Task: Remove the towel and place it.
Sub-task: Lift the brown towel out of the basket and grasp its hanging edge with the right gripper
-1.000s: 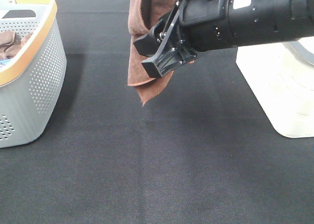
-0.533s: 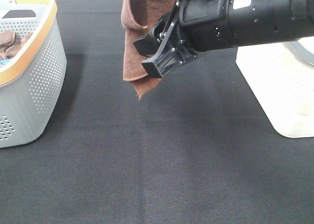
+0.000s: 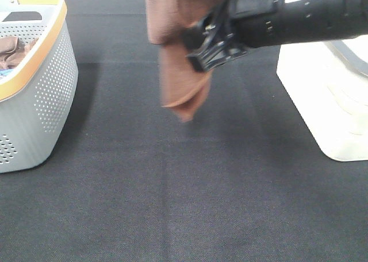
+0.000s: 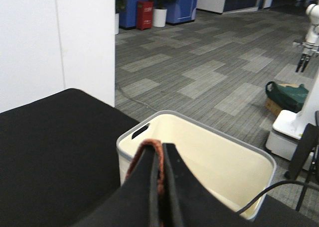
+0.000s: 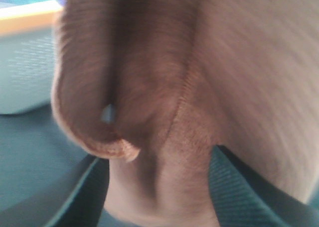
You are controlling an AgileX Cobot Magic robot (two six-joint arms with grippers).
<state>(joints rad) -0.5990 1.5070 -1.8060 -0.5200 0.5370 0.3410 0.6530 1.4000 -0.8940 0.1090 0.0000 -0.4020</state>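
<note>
With the right gripper's hold on the towel unclear, left gripper (image 4: 160, 160) shut and away from it, a swing could tug it loose.

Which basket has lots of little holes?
The grey basket on the left, with the orange rim; the white bin on the right has plain walls.

Grey striped carpet (image 4: 209, 62), white wall (image 4: 55, 38)

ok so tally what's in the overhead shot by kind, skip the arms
towel, hanging: 1
containers: 2 (grey perforated basket, cream bin)
brown cloth inside the grey basket: 1
total: 4
</note>
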